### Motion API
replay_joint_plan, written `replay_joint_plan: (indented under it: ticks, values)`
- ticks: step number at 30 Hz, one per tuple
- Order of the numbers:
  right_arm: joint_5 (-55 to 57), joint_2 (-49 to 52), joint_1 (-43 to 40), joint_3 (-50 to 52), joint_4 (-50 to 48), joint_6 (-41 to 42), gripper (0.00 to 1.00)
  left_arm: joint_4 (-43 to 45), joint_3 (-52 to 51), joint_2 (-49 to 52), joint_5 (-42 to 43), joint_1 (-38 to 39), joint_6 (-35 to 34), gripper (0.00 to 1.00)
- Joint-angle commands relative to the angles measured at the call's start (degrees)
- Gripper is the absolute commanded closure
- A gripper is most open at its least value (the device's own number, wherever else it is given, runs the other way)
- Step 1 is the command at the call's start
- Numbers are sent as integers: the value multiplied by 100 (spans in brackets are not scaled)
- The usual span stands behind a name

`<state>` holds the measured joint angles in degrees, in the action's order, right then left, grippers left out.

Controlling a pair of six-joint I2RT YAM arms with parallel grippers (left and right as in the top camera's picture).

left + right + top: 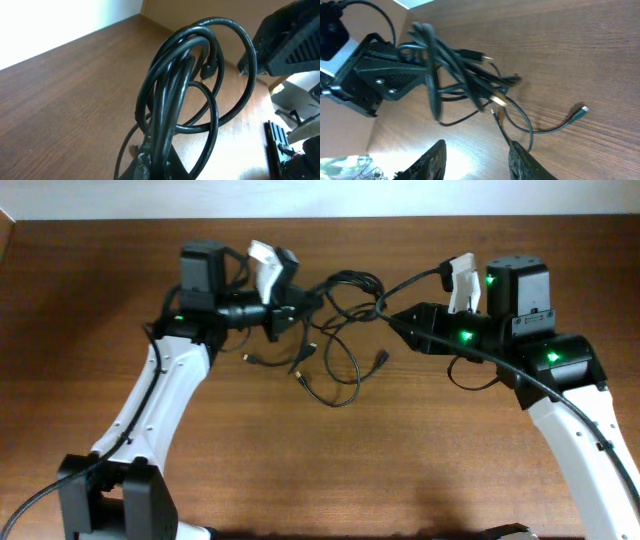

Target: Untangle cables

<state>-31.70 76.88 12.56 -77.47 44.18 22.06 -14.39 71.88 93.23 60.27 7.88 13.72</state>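
Overhead, the cables (pixel 352 280) form a tangled bunch between the two arms over the middle of the wooden surface (pixel 320 480). Loose loops and small plug ends trail down toward the wood. The left claw (pixel 292 305) is clamped tight on the bunch at its left side. The right claw (pixel 477 152) faces the tangle from the right, its fingers parted with nothing between them.

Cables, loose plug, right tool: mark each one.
cables (pixel 169 97), left wrist view, middle of the looped bundle.
plug (pixel 580 111), right wrist view, its metal end.
right tool (pixel 477 149), right wrist view, midway between fingertips.
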Motion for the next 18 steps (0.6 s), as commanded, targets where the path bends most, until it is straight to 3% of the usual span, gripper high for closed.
replay_joint_plan:
  ticks: [1,10,14,18]
  values:
    - [-605,-63,28,-74,-310,-59,61,39,26,-155,-789,404,-33,98]
    - [-468,361,22,-72,-765,87,57,42,26,-155,-413,490,-37,97]
    - [245,595,17,-72,-758,87,58,35,26,-155,-411,487,-146,97]
    - [551,595,17,-72,-260,243,64,195,26,-155,-413,487,-144,97]
